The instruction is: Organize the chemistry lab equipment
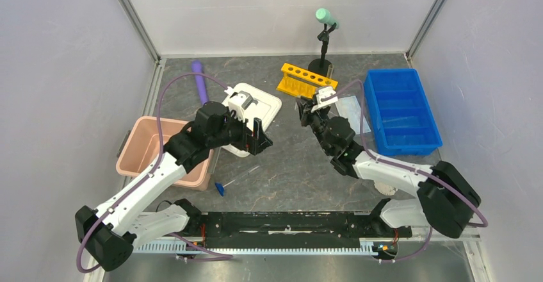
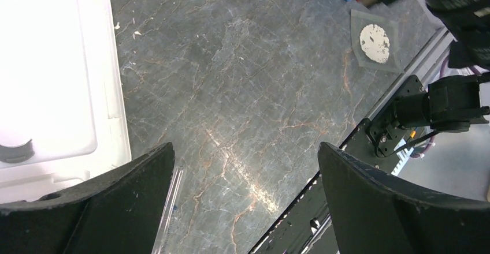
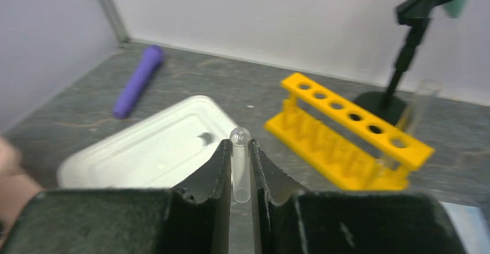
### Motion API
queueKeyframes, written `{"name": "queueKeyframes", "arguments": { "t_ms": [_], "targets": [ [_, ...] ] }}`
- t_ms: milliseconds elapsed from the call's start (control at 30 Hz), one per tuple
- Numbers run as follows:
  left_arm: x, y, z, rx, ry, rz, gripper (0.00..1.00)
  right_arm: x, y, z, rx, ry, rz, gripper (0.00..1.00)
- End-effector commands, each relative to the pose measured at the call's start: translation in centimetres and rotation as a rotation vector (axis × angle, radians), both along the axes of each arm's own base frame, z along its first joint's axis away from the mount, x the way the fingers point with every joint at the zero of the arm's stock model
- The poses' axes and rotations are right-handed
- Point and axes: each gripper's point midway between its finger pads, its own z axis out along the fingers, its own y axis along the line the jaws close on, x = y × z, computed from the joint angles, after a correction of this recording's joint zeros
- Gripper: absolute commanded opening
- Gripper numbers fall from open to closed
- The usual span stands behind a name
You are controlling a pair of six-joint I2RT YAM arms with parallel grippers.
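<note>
As the right gripper (image 3: 240, 176) clamps down on a thin clear tube (image 3: 240, 161), its two fingers stand nearly closed against the glass. The tube's rounded end pokes just past the fingertips at centre frame in the right wrist view. Beyond it, right of centre, stands a yellow rack (image 3: 346, 135) with a row of holes. A white tray (image 3: 150, 150) lies at left and a purple cylinder (image 3: 137, 81) in the upper left.

Seen from overhead, this gripper hangs just below the rack. A pale blue face mask (image 1: 351, 107) lies just to its right, beside a blue bin (image 1: 402, 110).

The left gripper (image 2: 244, 150) gapes wide over the grey tabletop (image 2: 248, 81) and holds nothing. A blue-capped tube (image 1: 238, 177) lies on the table just below it in the overhead view, right of a pink bin (image 1: 144, 147). In the left wrist view its clear shaft (image 2: 170, 208) runs just beside the finger at lower left, near the tray's edge.

A square clear sheet with a white disc (image 2: 375, 42) sits in the upper right of the left wrist view, well apart from both grippers.
</note>
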Motion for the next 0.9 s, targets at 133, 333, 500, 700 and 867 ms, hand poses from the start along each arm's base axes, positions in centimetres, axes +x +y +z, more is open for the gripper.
{"name": "queueKeyframes", "arguments": {
  "t_ms": [133,333,500,700,867],
  "targets": [
    [0.3,0.7,2.7,-0.01,-0.102,0.005,1.0,6.5,-4.5,0.4,-0.17,-0.111,-0.27,0.19],
    [0.2,0.6,2.8,-0.016,-0.099,0.001,1.0,10.1,-5.7,-0.6,-0.151,-0.117,-0.314,0.19],
    [0.1,0.5,2.9,-0.021,-0.1,-0.003,1.0,12.2,-7.0,-1.5,-0.128,-0.115,-0.34,0.19],
    [0.1,0.5,3.1,-0.027,-0.1,-0.002,1.0,13.5,-8.4,-2.1,-0.091,-0.132,-0.354,0.2],
    [-0.1,0.3,2.9,-0.031,-0.088,-0.012,1.0,14.3,-8.9,-2.4,-0.042,-0.141,-0.342,0.2]
  ]
}}
